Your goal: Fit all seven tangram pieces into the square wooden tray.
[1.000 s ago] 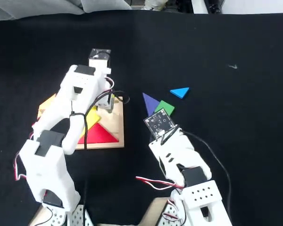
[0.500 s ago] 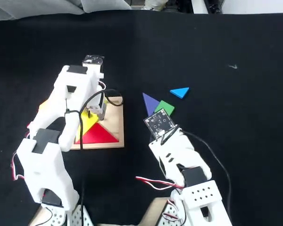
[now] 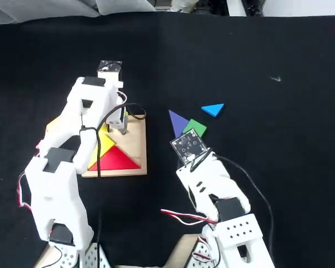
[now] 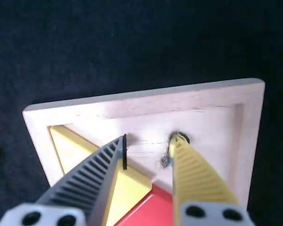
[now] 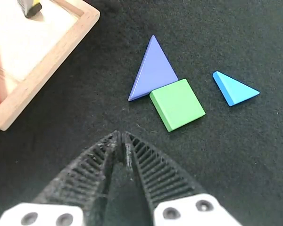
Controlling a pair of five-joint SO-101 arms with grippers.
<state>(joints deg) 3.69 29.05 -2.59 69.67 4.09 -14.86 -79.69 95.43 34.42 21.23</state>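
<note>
**High view: left jaws apart over the wooden tray (image 3: 144,151), right jaws together short of the loose pieces**

At the far left of the frame an orange piece (image 3: 53,124) shows from under the left arm, just outside the tray. Inside the tray lie a yellow triangle (image 3: 103,146) and a red triangle (image 3: 118,159), edge to edge in its lower left part. The rest of the floor is bare wood. The left gripper (image 4: 150,143) hangs low over that bare wood with its jaws apart and nothing between them. The dark finger sits right at the yellow triangle's edge. Whether the tips touch the floor cannot be told.

Right of centre, the right gripper (image 5: 121,136) has its jaws together and empty. Just beyond it are the purple triangle (image 5: 153,70) and the green square (image 5: 177,104), which touch each other. The blue triangle (image 5: 233,88) lies a little apart, furthest right.

Likely risks:
- A sideways move by the left arm could catch the yellow edge with the dark finger and lift or skew a seated piece.
- Gripping the purple triangle or the green square could drag its neighbour, since they touch.
- Thin, flat pieces on cloth may slip from the jaws.
</note>
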